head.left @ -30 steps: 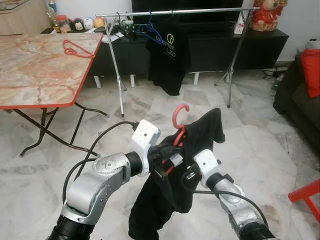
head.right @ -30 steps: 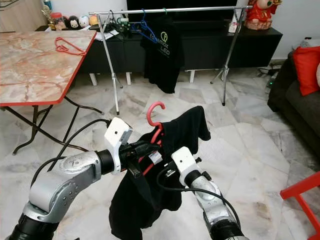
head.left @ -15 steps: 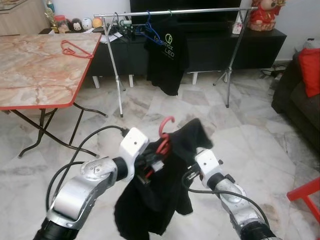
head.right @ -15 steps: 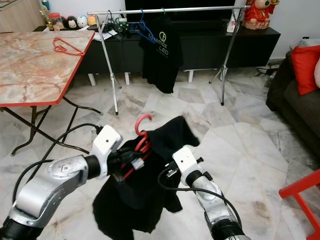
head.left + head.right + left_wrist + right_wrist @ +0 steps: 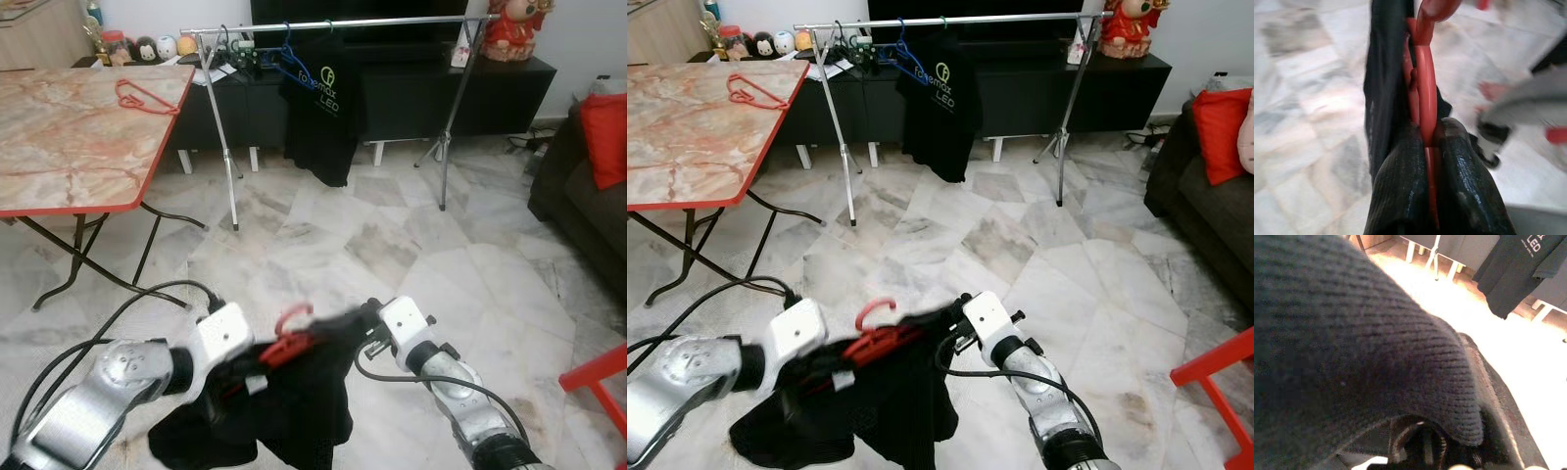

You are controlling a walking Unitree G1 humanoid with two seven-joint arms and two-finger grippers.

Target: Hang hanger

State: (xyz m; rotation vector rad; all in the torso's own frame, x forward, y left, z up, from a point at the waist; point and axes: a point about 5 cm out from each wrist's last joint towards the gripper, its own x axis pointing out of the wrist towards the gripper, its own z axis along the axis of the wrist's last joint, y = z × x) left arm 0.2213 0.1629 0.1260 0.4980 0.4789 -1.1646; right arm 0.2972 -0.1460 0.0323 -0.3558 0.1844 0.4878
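A red hanger (image 5: 291, 321) carries a black garment (image 5: 294, 406) low in front of me, its hook pointing up. My left gripper (image 5: 1428, 161) is shut on the hanger's red neck, one black finger (image 5: 1398, 196) pressing on each side. My right gripper (image 5: 355, 325) is at the garment's right shoulder, buried in black knit cloth (image 5: 1352, 342). The clothes rail (image 5: 333, 23) stands far ahead across the room. On it hang a black printed T-shirt (image 5: 321, 108) and a blue hanger (image 5: 284, 57).
A marble-topped folding table (image 5: 59, 147) with another red hanger (image 5: 137, 95) on it stands at the left. A dark sofa with a red cushion (image 5: 602, 127) is on the right, and a red chair frame (image 5: 598, 382) at the lower right. Open marble floor (image 5: 372, 235) lies before the rail.
My left arm has dropped. The hanger and garment have sunk lower and to the left, and the garment now bunches near the floor. The rail stays where it was.
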